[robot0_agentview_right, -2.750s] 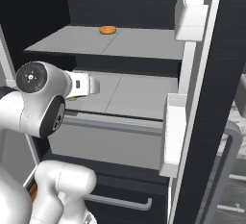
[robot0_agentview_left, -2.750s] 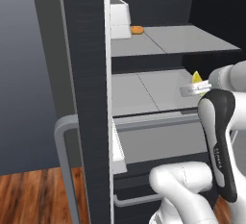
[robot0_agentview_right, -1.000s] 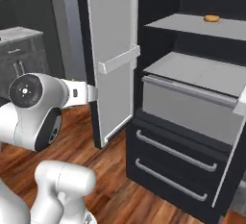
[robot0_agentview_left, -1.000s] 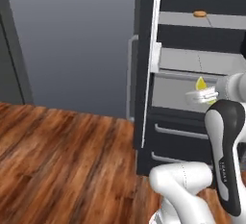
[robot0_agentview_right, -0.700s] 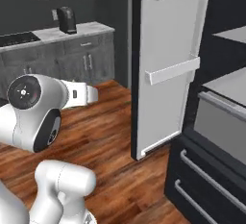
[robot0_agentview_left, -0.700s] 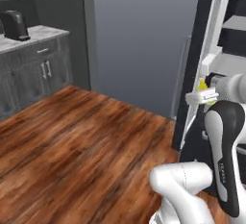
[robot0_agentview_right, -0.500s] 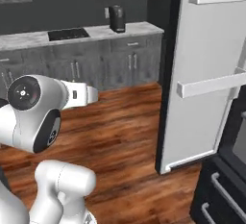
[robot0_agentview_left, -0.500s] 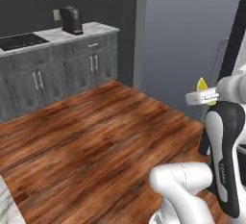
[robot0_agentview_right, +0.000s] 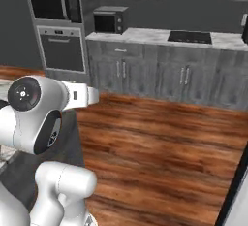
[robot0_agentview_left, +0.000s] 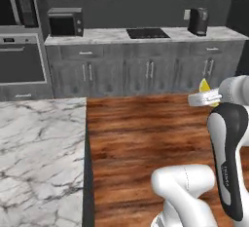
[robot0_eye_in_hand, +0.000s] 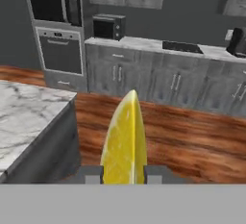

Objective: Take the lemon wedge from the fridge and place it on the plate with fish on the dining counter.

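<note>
The gripper [robot0_eye_in_hand: 124, 174] is closed narrowly on the lemon wedge [robot0_eye_in_hand: 125, 140], its two dark finger tips pressing against the wedge's lower sides in the hand view, with the yellow point standing up between them. In the left base view the lemon wedge [robot0_agentview_left: 205, 85] shows as a small yellow tip above the white gripper [robot0_agentview_left: 202, 98], held in the air over the wooden floor [robot0_agentview_left: 146, 133]. The dining counter [robot0_agentview_left: 39, 158], white marble with grey veins, lies to the left of the arm, its near corner reaching toward the floor in the hand view [robot0_eye_in_hand: 29, 117]. Along the far wall runs a row of grey cabinets [robot0_agentview_left: 146, 72] under a marble worktop, carrying a black microwave [robot0_agentview_left: 64, 22], a cooktop [robot0_agentview_left: 147, 33] and a dark coffee machine [robot0_agentview_left: 197, 21]. A built-in oven [robot0_agentview_right: 60, 48] stands at the left end of that row.
</note>
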